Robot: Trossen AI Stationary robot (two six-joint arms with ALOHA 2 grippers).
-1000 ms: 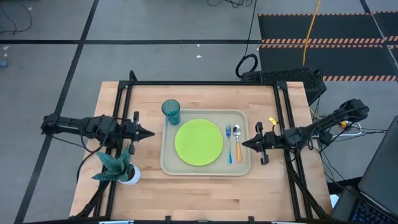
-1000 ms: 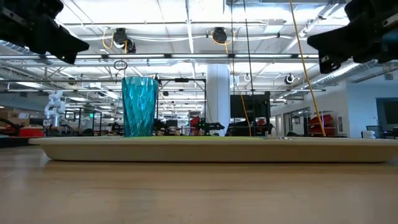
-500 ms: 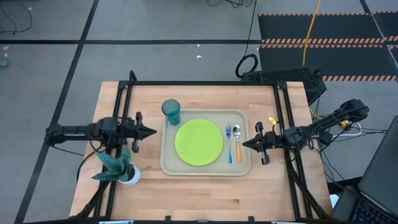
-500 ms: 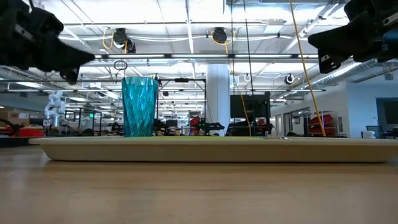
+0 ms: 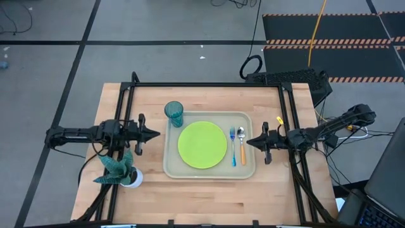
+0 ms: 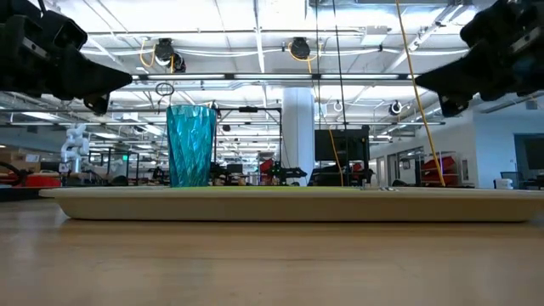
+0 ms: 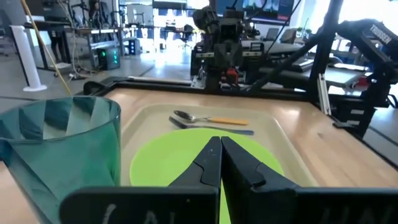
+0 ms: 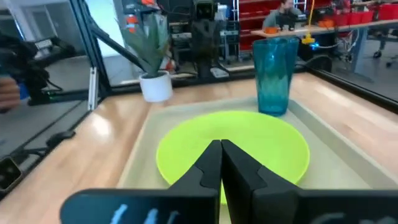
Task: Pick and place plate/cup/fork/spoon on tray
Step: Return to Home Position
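Okay, I'm seeing bare wood all around the tray (image 5: 174,170) on the table (image 5: 209,199). The left gripper (image 5: 155,134) is hovering just off its left rim and the right gripper (image 5: 248,142) just off its right rim. Both pincers are sitting pinched fully together, gripping nothing. The plate (image 5: 202,145) is lying mid-tray, the cup (image 5: 174,113) standing at its back left corner, and the fork (image 5: 233,144) and spoon (image 5: 242,145) lying side by side to the right of the plate. A potted plant (image 5: 120,170) is crowding the left arm. Since half a second ago the right gripper is shifting slightly, while the left is staying put.
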